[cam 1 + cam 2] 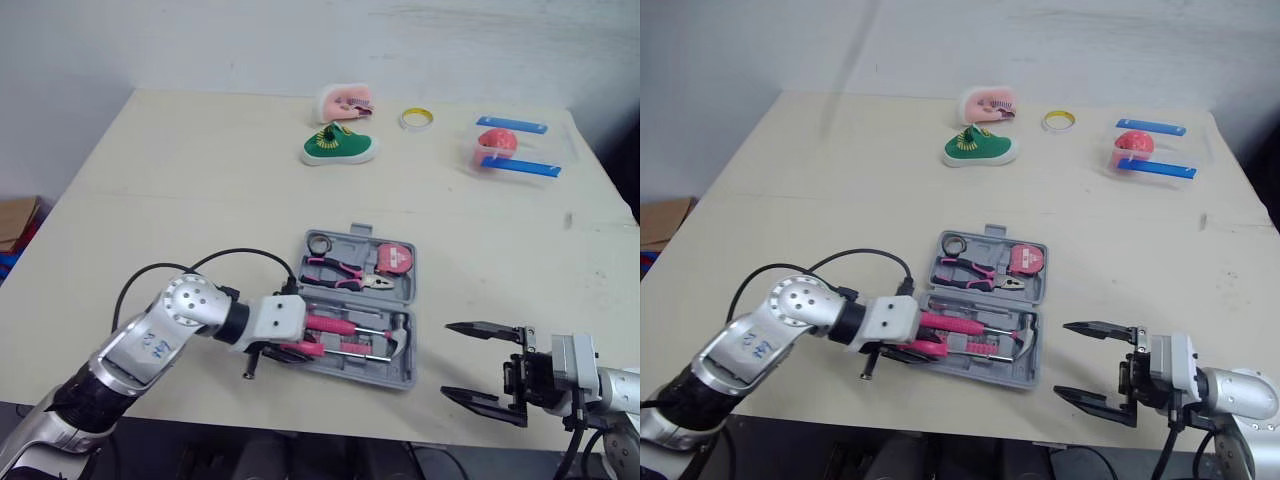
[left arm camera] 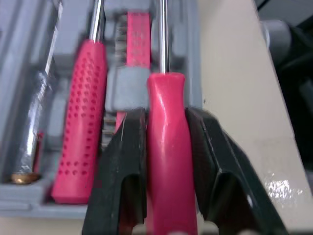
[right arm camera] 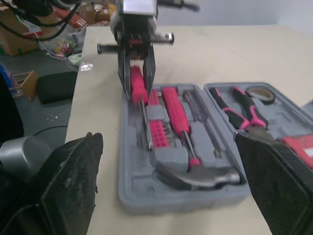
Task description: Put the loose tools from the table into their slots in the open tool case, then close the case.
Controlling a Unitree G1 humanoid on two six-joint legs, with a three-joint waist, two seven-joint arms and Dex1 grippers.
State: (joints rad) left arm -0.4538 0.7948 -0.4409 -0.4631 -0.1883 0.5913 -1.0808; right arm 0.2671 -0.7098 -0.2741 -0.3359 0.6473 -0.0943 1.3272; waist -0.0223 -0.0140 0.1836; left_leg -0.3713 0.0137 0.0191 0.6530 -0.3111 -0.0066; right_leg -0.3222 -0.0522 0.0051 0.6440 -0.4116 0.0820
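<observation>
The grey tool case [image 1: 406,372] lies open near the table's front edge. In it are pink-handled pliers [image 1: 345,272], a pink tape measure [image 1: 392,259], a small roll [image 1: 320,243] and a hammer [image 3: 195,176] with a pink grip. My left gripper [image 2: 166,117] is shut on the handle of a pink screwdriver [image 2: 166,161] at the case's front left edge, and the shaft points into the case beside a block of bits [image 3: 157,132]. My right gripper [image 1: 465,362] hangs open above the table just right of the case, holding nothing.
At the back of the table are a green shoe [image 1: 338,146], a pink shoe [image 1: 345,100], a ring of tape [image 1: 414,119] and a clear box with blue clips [image 1: 510,148]. A cardboard box [image 1: 15,220] stands on the floor at the left.
</observation>
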